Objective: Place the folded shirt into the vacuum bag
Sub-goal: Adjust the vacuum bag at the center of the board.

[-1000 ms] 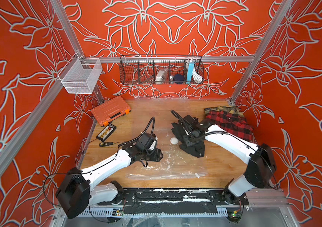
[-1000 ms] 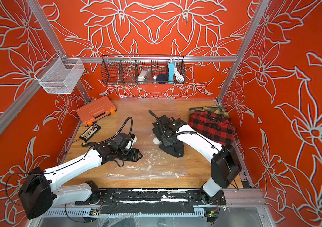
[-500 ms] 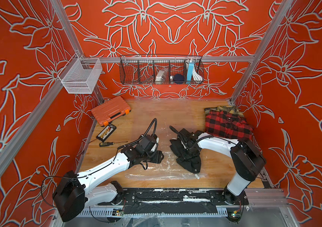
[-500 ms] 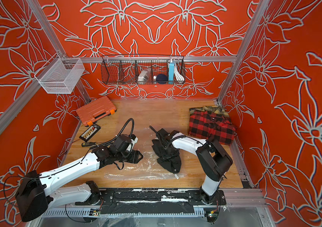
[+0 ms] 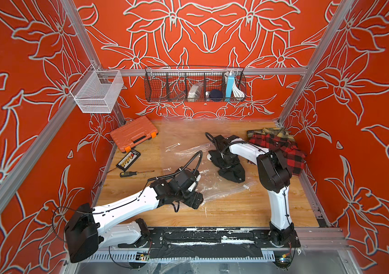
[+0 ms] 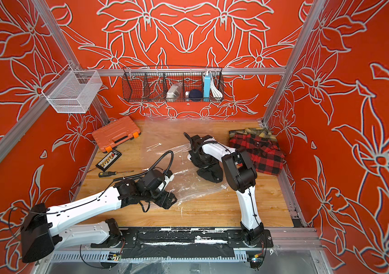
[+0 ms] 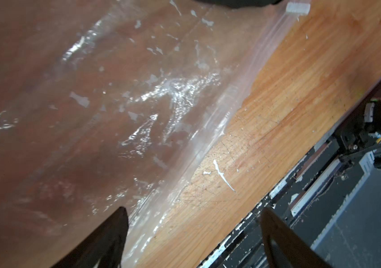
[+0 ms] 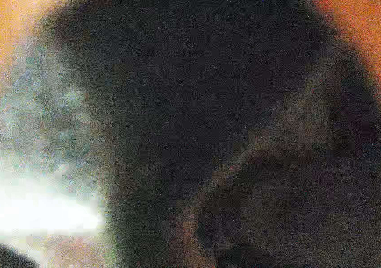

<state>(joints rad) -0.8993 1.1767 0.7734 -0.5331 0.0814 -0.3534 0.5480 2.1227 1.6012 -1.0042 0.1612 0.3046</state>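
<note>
The vacuum bag [image 5: 181,142] is seen clear. The folded shirt [image 5: 232,172] is black. Red-black plaid is shown on the second shirt [image 5: 281,149] at its 2 o'clock. The tool case [image 5: 133,132] is orange; the walls [image 5: 212,35] are patterned orange-red with white flowers.

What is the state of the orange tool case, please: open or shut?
Shut: in both top views the orange tool case lies flat, lid down.

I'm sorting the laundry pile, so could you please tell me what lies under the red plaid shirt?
An olive-and-yellow plaid cloth pokes out past the far edge of the red plaid shirt. How far it runs underneath, and anything else below, is covered.
</note>
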